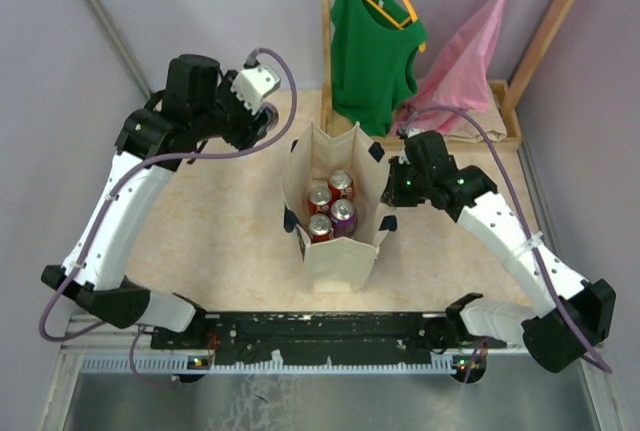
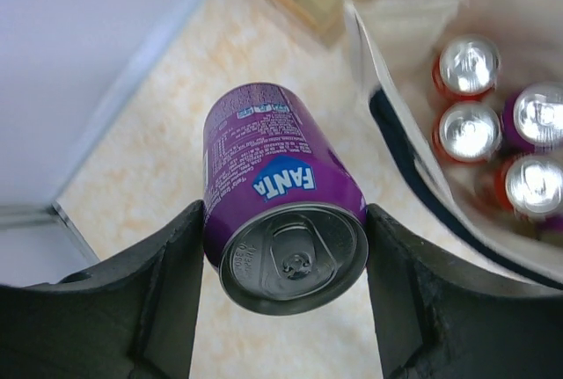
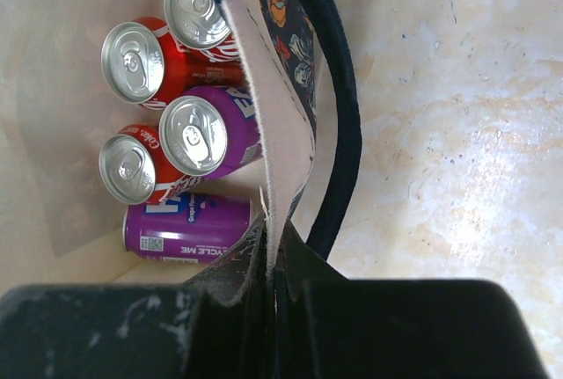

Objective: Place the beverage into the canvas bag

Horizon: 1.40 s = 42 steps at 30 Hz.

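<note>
Both grip: left tool (image 2: 283, 251) clamps the purple can (image 2: 268, 177), right tool (image 3: 274, 284) pinches the canvas bag (image 3: 280, 142).

Beige marbled table (image 1: 222, 243) under canvas bag (image 1: 338, 263)

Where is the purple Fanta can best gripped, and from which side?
Grip the curved sidewall just below the lid, on opposite sides, coming from the lid end. The left hand holds the Fanta can that way; its base leads, free to enter the canvas bag.
</note>
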Available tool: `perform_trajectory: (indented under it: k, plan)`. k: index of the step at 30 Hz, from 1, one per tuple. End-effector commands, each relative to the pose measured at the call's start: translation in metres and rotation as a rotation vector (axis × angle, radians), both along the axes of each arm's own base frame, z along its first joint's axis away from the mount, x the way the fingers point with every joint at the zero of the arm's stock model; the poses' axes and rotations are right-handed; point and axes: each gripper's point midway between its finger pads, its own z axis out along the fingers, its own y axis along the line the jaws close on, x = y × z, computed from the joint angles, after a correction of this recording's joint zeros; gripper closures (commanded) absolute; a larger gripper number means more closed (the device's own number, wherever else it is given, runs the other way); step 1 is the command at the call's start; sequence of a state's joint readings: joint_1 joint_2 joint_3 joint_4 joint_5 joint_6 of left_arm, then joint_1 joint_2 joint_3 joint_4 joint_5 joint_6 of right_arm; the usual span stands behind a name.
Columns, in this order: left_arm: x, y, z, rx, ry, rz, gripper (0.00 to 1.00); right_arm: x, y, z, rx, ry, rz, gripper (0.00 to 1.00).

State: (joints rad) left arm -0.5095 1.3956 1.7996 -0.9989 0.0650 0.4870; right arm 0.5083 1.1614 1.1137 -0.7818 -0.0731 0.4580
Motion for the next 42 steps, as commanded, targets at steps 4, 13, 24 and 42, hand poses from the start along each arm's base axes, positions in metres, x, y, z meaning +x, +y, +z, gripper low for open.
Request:
perform_trajectory:
  k: [4, 13, 24, 42]
  plan:
    - [0.025, -0.052, 0.08, -0.193, -0.162, -0.099, 1.0, -0.006, -0.001, 0.006, 0.03, -0.028, -0.007, 0.96]
    - [-0.03, -0.135, 0.04, -0.118, -0.063, -0.369, 1.0, -0.008, -0.005, 0.006, 0.024, -0.03, -0.019, 0.96]
    - [-0.042, -0.146, -0.04, -0.019, 0.075, -0.445, 1.0, -0.01, -0.009, 0.007, 0.013, -0.03, -0.035, 0.97]
    - [0.055, -0.127, -0.108, 0.047, 0.079, -0.181, 1.0, -0.018, -0.018, 0.005, 0.001, -0.021, -0.061, 0.96]
